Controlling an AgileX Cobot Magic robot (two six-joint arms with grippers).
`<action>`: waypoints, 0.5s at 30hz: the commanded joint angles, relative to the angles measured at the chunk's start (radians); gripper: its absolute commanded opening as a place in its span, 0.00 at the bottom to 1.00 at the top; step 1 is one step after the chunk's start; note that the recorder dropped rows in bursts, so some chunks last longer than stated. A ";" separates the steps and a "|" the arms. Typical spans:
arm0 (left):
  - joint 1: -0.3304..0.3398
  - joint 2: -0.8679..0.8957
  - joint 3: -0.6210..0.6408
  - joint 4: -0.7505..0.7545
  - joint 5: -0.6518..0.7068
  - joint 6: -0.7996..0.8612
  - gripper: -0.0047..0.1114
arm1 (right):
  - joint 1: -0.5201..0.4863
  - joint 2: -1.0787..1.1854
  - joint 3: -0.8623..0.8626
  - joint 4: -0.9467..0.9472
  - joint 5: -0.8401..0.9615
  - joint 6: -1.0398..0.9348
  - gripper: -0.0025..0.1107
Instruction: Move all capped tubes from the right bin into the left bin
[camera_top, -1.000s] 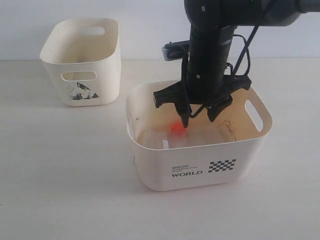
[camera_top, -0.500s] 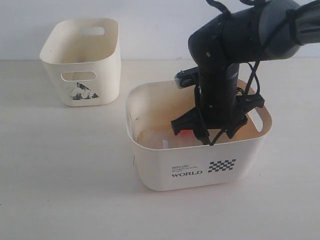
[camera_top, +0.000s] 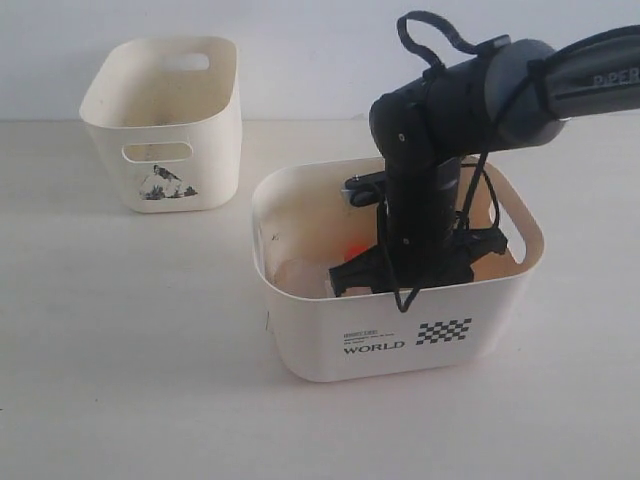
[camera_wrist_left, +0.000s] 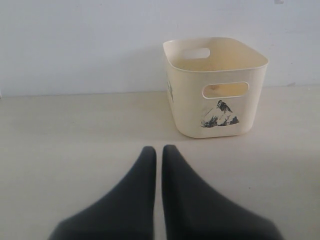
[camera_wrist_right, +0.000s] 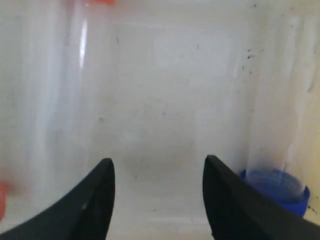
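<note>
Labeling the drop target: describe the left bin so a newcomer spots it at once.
Two cream bins stand on the table; the arm reaches into the nearer one. The left bin is the other, back by the wall. It bears a dark mountain picture; the right bin reads WORLD.

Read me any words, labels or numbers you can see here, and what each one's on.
"WORLD": black print on the front of the right bin.
The small print above it: too small to read.
"PIPER", blurred, so only seemingly: on the right arm.
No words on the left bin, only a mountain picture.
</note>
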 joint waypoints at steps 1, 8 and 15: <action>0.000 0.000 -0.004 0.002 0.001 -0.010 0.08 | -0.010 0.029 0.001 0.009 -0.013 -0.034 0.47; 0.000 0.000 -0.004 0.002 0.001 -0.010 0.08 | -0.010 0.032 -0.002 0.015 -0.051 -0.040 0.47; 0.000 0.000 -0.004 0.002 0.001 -0.010 0.08 | -0.010 0.030 -0.004 0.024 -0.025 -0.042 0.02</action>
